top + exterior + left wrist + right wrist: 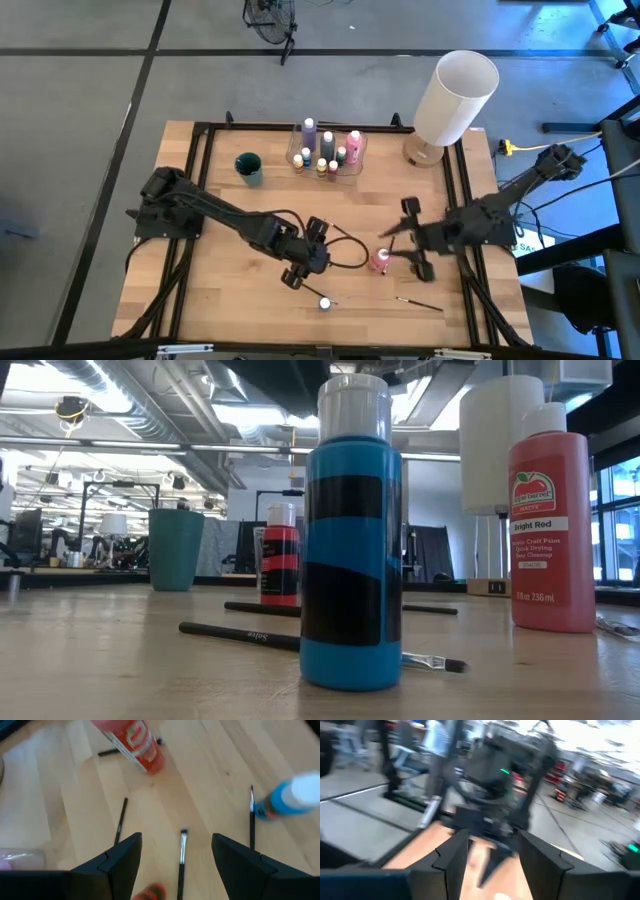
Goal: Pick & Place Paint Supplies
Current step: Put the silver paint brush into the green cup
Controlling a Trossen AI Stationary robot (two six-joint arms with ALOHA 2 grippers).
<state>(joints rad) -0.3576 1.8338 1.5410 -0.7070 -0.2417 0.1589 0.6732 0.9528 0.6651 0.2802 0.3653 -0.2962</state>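
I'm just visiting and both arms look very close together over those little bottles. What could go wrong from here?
Three things, I'd guess. The left gripper and right gripper work close together, so the arms might bump. The pink bottle stands between them and could be knocked over. The thin paintbrushes lie flat on the table, and the open left gripper may struggle to pinch one or may push it toward the blue bottle.

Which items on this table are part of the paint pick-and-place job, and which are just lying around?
Job items:
- blue paint bottle
- red paint bottle
- paintbrush
- bottles in the clear container
- left gripper, fingers open
- right gripper, fingers open

Lying about:
- teal cup
- white cylinder
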